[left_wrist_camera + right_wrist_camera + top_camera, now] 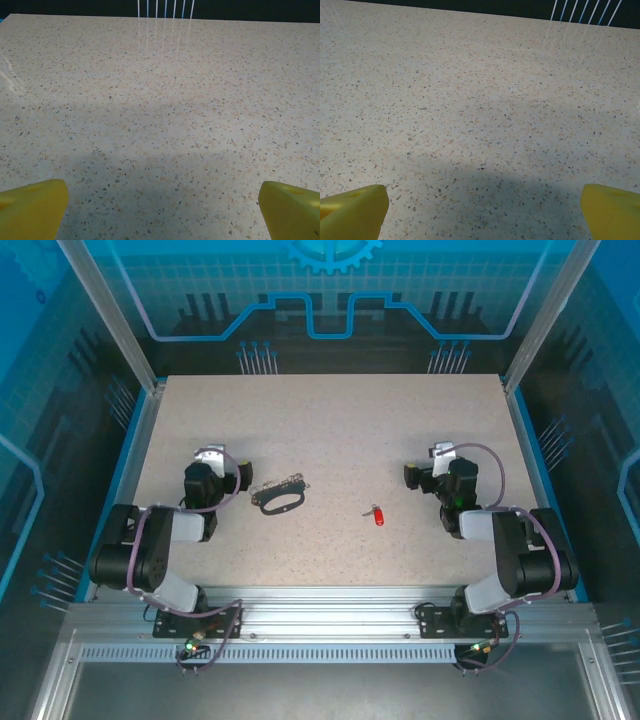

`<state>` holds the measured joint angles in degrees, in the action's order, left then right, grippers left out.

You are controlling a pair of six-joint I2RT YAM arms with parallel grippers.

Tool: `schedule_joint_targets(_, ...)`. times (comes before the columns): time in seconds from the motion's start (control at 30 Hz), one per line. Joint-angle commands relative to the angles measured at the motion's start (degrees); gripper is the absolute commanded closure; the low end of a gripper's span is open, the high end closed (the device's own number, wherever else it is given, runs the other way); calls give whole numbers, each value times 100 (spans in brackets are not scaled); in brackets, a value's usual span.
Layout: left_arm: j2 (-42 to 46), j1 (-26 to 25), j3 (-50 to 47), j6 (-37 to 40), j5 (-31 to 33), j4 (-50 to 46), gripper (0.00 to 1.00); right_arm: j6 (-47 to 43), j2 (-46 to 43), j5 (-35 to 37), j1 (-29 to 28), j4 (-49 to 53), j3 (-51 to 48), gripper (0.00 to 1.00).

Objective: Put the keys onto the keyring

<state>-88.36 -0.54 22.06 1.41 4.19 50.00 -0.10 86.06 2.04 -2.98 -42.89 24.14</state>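
Keyring left of red key on table; left tool, right tool both spread apart.

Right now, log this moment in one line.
left end effector: open, empty | right end effector: open, empty | keyring: on table, untouched | red key: on table, off keyring

Left tool, right tool: spread wide

Probably a robotics lab cell: speckled table inside blue printed panels, aluminium frame.
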Motion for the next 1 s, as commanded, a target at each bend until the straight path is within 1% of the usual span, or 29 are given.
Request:
schedule_joint_targets(0.0, -15, 19, 29, -80, -80, 122, 1, -65, 25, -90, 8, 19, 106, 0)
schedule_joint_targets(0.83, -15, 27, 58, -115, -51, 72, 1, -46, 25, -153, 38, 27, 101, 0)
schedule_joint_targets(0.97, 21, 45, 31, -100, -165, 115, 1, -50, 25, -154, 43, 18, 94, 0)
